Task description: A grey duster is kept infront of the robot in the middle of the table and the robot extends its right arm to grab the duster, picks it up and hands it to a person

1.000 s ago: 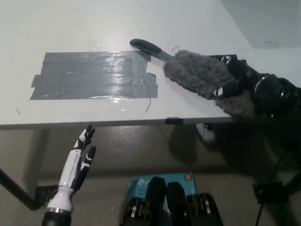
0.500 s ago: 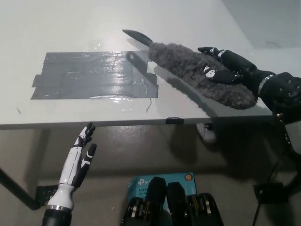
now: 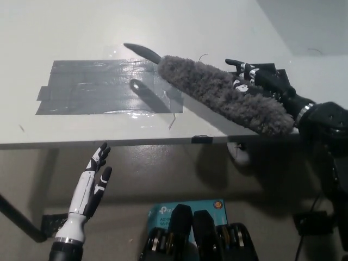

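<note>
The robot's black right hand [image 3: 261, 81] holds the fluffy grey duster [image 3: 223, 93] over the right part of the white table [image 3: 81, 32]. The duster's thick fleecy head lies across the hand's palm side, its right end tucked under and against the hand, and the black thumb lies at the far edge of the fleece, gripping it. From there the duster slants up and to the left, ending in a slim dark pointed handle [image 3: 138, 50] that hangs clear above the table, casting a shadow on the wide patch of grey tape [image 3: 92, 87] stuck to the tabletop. The white left hand [image 3: 93, 176] rests low at the near left, below the table edge, fingers apart and holding nothing.
</note>
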Motion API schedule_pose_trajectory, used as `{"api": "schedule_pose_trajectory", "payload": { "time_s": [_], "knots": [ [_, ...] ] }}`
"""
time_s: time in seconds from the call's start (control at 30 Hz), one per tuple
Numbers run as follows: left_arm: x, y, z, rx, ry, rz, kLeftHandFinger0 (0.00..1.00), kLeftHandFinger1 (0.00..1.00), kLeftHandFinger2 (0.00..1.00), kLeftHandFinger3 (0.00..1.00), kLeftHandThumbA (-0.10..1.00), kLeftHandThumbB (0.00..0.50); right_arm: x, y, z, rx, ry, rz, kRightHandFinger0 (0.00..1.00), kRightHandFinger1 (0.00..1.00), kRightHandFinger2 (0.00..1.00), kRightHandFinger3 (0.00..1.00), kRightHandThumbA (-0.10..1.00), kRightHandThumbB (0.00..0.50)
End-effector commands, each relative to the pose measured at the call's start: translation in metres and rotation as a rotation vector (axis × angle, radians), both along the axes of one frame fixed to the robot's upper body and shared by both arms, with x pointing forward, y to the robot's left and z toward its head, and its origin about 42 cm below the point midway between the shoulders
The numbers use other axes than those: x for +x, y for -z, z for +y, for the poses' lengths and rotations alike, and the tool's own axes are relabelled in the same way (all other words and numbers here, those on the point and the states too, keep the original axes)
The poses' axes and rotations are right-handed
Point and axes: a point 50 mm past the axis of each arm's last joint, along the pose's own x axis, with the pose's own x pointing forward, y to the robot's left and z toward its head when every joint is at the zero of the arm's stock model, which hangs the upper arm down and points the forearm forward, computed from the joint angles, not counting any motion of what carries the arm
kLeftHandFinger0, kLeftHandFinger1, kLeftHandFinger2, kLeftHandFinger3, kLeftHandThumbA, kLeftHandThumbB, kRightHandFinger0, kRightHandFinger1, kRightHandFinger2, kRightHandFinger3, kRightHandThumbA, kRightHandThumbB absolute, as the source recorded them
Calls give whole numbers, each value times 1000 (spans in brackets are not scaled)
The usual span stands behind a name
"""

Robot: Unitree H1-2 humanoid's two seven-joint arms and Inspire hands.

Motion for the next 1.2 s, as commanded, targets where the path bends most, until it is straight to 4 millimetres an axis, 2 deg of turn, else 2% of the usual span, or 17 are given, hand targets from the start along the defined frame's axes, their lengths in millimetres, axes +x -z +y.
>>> {"api": "schedule_pose_trajectory", "payload": {
  "time_s": [0.0, 0.2, 0.33, 0.4, 0.43, 0.5, 0.53, 0.63, 0.9, 1.0, 1.17],
  "knots": [
    [10, -20, 6, 12, 2, -93, 1000, 1000, 1000, 1000, 1000, 231, -9, -20, 18, 559, -18, 23, 0, 456, 822, 1000, -100, 122],
    [8, -20, 5, 7, 4, -92, 1000, 1000, 1000, 1000, 1000, 226, -24, -16, 39, 917, -45, 150, 0, 456, 816, 1000, -100, 138],
    [9, -21, 5, 15, 7, -89, 1000, 1000, 1000, 1000, 1000, 222, -34, -23, 43, 1017, -87, 140, 0, 439, 767, 1000, -100, 133],
    [9, -22, 6, 16, 9, -88, 1000, 1000, 1000, 1000, 1000, 223, -39, -26, 45, 1061, -97, 137, 0, 453, 808, 1000, -100, 139],
    [9, -22, 6, 11, 10, -89, 1000, 1000, 1000, 1000, 1000, 221, -43, -29, 46, 1104, -96, 138, 0, 459, 860, 1000, -100, 140],
    [9, -21, 6, 11, 11, -91, 1000, 1000, 1000, 1000, 1000, 217, -46, -30, 47, 1129, -91, 138, 0, 456, 875, 1000, -100, 137],
    [9, -20, 6, 12, 9, -91, 996, 1000, 1000, 1000, 1000, 223, -50, -32, 48, 1157, -78, 138, 0, 429, 879, 1000, -100, 155],
    [7, -19, 6, 10, 8, -86, 999, 1000, 1000, 1000, 1000, 231, -55, -35, 50, 1195, -77, 139, 0, 400, 866, 1000, -100, 128],
    [6, -18, 6, 13, 8, -86, 989, 1000, 1000, 1000, 1000, 214, -63, -43, 54, 1277, -87, 140, 0, 355, 787, 1000, -100, 127],
    [6, -17, 7, 11, 8, -84, 976, 1000, 1000, 1000, 1000, 208, -65, -43, 55, 1315, -88, 150, 0, 338, 772, 1000, -100, 102],
    [7, -18, 6, 5, 7, -87, 969, 1000, 1000, 1000, 1000, 211, -66, -44, 57, 1342, -77, 162, 0, 332, 759, 1000, -100, 97]
  ]
}}
